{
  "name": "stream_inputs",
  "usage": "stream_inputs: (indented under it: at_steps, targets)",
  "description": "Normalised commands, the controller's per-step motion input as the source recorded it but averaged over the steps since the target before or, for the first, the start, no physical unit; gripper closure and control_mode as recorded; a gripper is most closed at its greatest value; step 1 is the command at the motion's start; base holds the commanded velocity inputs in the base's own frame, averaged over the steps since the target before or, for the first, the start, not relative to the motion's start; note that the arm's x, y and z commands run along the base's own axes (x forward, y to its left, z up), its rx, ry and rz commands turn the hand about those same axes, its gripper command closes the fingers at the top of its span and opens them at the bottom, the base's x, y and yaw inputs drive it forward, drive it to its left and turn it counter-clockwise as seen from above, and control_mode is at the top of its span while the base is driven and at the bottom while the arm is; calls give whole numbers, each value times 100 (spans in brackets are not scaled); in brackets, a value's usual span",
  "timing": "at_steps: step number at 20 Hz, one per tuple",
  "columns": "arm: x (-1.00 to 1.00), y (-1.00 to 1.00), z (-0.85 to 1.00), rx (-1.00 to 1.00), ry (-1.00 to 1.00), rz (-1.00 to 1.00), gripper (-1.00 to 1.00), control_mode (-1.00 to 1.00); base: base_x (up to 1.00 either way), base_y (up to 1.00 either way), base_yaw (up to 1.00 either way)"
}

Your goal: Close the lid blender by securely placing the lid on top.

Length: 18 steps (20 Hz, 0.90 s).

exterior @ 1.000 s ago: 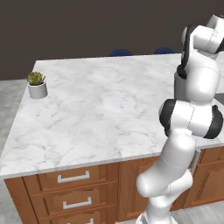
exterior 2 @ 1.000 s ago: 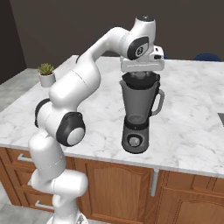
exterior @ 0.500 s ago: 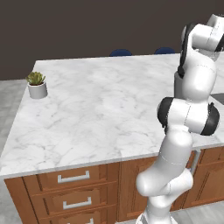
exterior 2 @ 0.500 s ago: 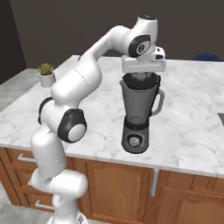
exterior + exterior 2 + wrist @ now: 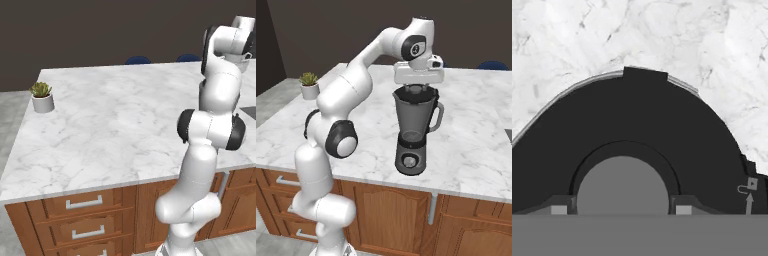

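Observation:
The blender [image 5: 413,122] stands upright near the front of the marble counter, its handle [image 5: 438,116] to the right and its knob [image 5: 409,161] facing forward. My gripper [image 5: 416,90] hangs straight over the jar's mouth, shut on the lid [image 5: 637,120]. In the hand view the black disc sits level, with its grey centre cap [image 5: 623,187] held between my fingertips [image 5: 559,209]. A thin strip of the jar's grey rim [image 5: 577,87] shows along the disc's upper left edge. The lid sits at the mouth or just above it; I cannot tell if they touch.
A small potted plant [image 5: 42,96] stands at the counter's far left corner. The counter [image 5: 115,125] stretches wide to the blender's left. Blue chair backs [image 5: 137,60] rise behind the far edge. Wooden drawers [image 5: 82,202] sit under the front edge.
My hand has come down a little with the lid, closing the gap to the jar's mouth. The blender has not moved.

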Motion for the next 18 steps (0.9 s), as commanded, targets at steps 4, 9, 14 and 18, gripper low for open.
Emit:
stream_inputs:
  at_steps: [4, 9, 14, 18]
  targets:
    - [0, 0, -1, 0, 6, 0, 100, -100, 0, 0, 0]
    - [-7, 0, -39, 4, 0, 0, 100, -100, 0, 0, 0]
    - [-34, 0, -51, 13, -9, 0, -100, -100, 0, 0, 0]
    - [-18, 0, -15, 5, -4, 0, -100, -100, 0, 0, 0]
